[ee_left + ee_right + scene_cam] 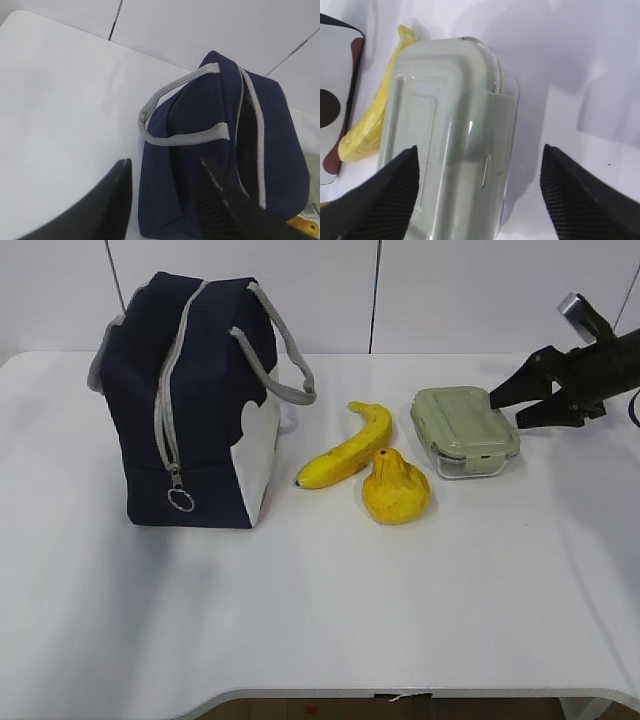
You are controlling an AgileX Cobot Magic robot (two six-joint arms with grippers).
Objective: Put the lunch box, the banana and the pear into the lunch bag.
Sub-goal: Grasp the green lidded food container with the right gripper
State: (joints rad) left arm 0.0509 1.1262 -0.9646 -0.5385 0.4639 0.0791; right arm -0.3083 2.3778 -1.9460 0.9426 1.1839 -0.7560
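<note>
lunch bag point(190, 405) is stood upright at 9 o'clock on the white table point(300, 600), zipper band facing the camera with the ring pull hanging low on the front. in the left wrist view a dark gap is seen along the zipper band, so the top is judged open, which suits loading from above. grey handles are flopped to the sides, clear of the mouth.

lunch box point(465, 430) is laid flat at 3 o'clock, lid up, sage-green lid latched. it is placed nearest the right arm, so it is judged the first pick.

banana point(350, 445) is laid diagonally at centre, stem end toward 12 o'clock. pear point(396, 488) is sat just beside its lower half, toward 5 o'clock, neck up; contact cannot be told.

right gripper point(510, 405) is held at the box's 3 o'clock end, fingers spread wide; in the right wrist view only the box's near edge is between them, nothing pinched yet. the spread is judged set for that edge.

left gripper point(165, 190) is held off to the side, away from the bag, fingers apart, nothing held; likely staged to steady the bag.
</note>
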